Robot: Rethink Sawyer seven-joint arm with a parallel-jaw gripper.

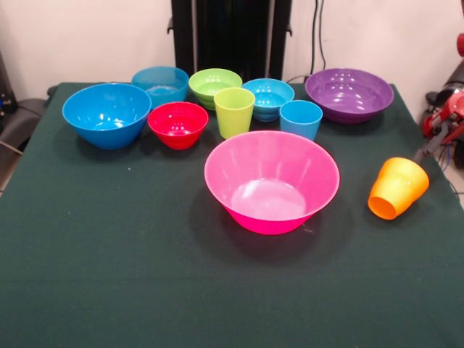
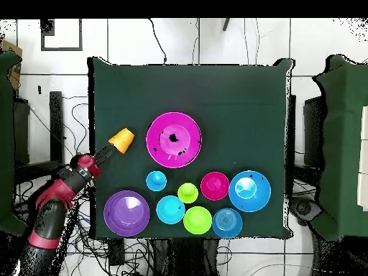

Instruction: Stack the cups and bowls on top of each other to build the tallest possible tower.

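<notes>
The huge pink bowl (image 1: 270, 181) (image 2: 173, 139) stands upright mid-table with nothing in it. Behind it stand the large blue bowl (image 1: 106, 114), red bowl (image 1: 177, 124), ribbed cyan bowl (image 1: 160, 85), lime green bowl (image 1: 215, 85), small blue bowl (image 1: 268, 98) and purple bowl (image 1: 349, 94). The lime green cup (image 1: 234, 112) and light blue cup (image 1: 301, 119) stand upright. The orange cup (image 1: 397, 188) (image 2: 121, 140) is tipped, base toward the camera. My gripper (image 1: 429, 148) (image 2: 106, 152) is at the orange cup's mouth end, by the table's edge.
The red and black arm (image 2: 61, 188) reaches in from beside the table. Chairs and cables stand around the table edges. The dark green cloth (image 1: 145, 275) covers the whole table top.
</notes>
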